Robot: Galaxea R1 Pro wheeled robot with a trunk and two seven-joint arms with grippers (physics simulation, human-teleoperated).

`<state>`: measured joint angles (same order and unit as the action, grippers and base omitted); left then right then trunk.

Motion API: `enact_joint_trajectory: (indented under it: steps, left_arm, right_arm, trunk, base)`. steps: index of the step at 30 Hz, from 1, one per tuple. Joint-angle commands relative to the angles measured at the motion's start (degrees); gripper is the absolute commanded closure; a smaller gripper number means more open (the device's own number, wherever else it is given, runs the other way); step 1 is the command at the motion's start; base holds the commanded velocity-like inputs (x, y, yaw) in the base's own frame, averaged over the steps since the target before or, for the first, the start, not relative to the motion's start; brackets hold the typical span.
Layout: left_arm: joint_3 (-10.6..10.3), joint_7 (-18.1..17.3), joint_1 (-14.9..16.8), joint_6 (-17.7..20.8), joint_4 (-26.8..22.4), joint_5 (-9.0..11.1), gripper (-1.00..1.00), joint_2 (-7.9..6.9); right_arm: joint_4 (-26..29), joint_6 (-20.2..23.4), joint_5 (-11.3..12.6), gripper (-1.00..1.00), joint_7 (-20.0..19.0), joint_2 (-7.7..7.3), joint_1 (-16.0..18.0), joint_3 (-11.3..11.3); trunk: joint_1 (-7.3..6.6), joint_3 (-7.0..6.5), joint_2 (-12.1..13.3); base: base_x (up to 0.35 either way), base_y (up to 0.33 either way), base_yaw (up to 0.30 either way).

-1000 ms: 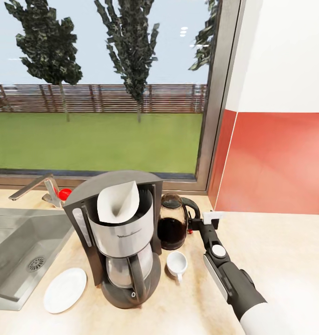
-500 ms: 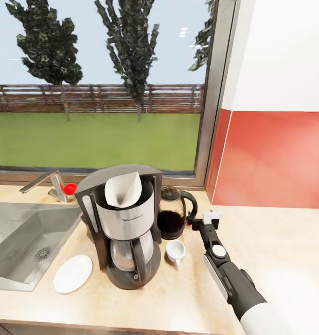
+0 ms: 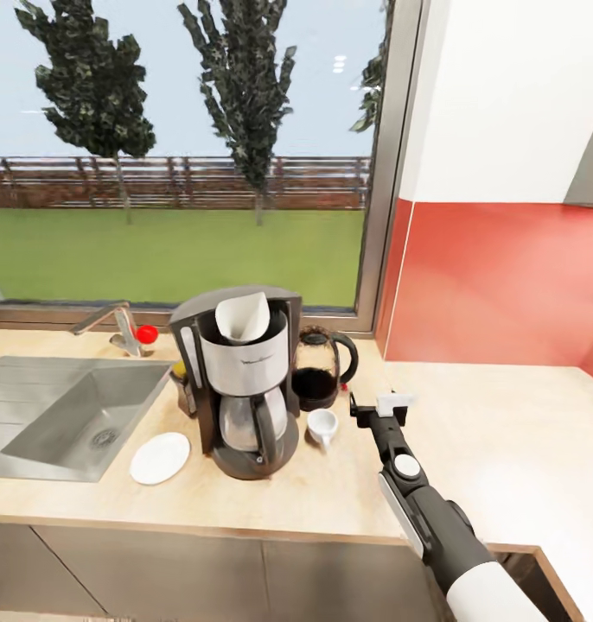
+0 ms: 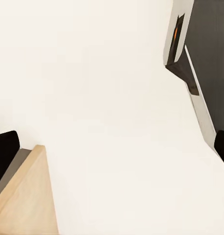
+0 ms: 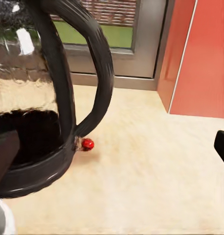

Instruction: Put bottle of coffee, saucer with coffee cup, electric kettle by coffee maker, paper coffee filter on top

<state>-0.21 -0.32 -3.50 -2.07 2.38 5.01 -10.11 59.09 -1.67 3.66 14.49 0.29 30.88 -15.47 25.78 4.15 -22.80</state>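
From my head view, my right fingers [image 3: 379, 404] hover low over the pale surface [image 3: 487, 432], just beside the electric kettle [image 3: 322, 373] on its handle side, apart from the black loop and holding nothing; they look spread. The coffee cup [image 3: 322, 425] stands on the surface just in front of the kettle, near my fingers but not touching them, and not on the saucer [image 3: 159, 458], which lies flat on the far side of the coffee maker [image 3: 245, 380], near the sink [image 3: 63, 415]. The paper coffee filter [image 3: 243, 316] sits tilted on top of the coffee maker. A dark jar with a yellow lid, the bottle of coffee [image 3: 183, 386], peeks out behind the machine's left side. In my left wrist view I see a pale wall, a wooden edge [image 4: 29, 196] and dark finger tips [image 4: 4, 154] at the frame's sides, well apart, with nothing between them. In my right wrist view the kettle's black handle [image 5: 95, 63] and dark glass belly loom close ahead, a small red switch [image 5: 87, 144] at the base, the beige surface beyond; my dark tips stand wide at the frame's edges, clear of the handle.
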Motion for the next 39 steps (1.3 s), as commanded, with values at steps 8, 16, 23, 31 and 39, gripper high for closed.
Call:
enact_joint_trajectory:
  steps: [8,16,23,31,39]
  left_arm:
    - [-0.1,0.0,0.1,-0.2,0.0,0.6,-1.00,-0.11]
    - [-0.4,-0.2,0.3,-0.2,-0.3,0.4,-1.00,-0.41]
    - [-0.5,-0.2,0.8,-1.2,-1.2,0.4,-1.00,-0.32]
    - [-0.4,-0.5,0.9,-1.6,-5.8,0.8,-1.00,-0.04]
    - [-0.1,-0.7,0.8,-1.7,-5.8,0.9,-1.00,0.11]
  right_arm:
    - [0.0,-0.2,0.4,-1.00,0.3,-0.08,0.1,-0.2]
    - [3.8,7.4,0.3,-1.00,0.5,2.80,0.1,-0.9]
    - [14.8,34.9,0.3,-1.00,8.7,6.11,0.2,-0.9]
    - [21.0,52.9,0.6,-1.00,12.9,7.72,3.3,-0.6]
    - [24.2,60.5,0.6,-1.00,13.0,8.51,5.0,-0.4]
  trunk:
    - [0.00,0.11,-0.1]
    - [0.00,0.11,-0.1]
    - [0.00,0.11,-0.1]
    - [0.00,0.11,-0.1]
    - [0.00,0.11,-0.1]
  base:
    - [-0.283,-0.137,0.000]
    - [-0.135,-0.024,0.000]
    - [-0.006,0.000,0.000]
    - [0.000,0.000,0.000]
    - [0.000,0.000,0.000]
